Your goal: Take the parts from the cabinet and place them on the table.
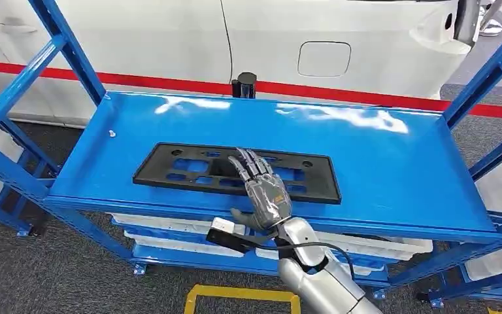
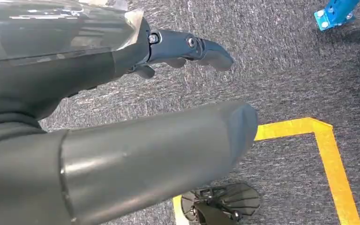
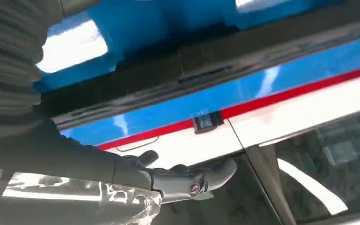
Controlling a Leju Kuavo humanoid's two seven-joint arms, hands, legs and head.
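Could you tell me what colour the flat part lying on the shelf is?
Black, clearest in the head view: the part on the blue shelf.

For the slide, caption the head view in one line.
Right hand reaches, fingers extended, over the black part lying flat on the blue shelf, white car behind.

Car workshop: white car [image 1: 340, 46] behind blue racking [image 1: 52, 59].
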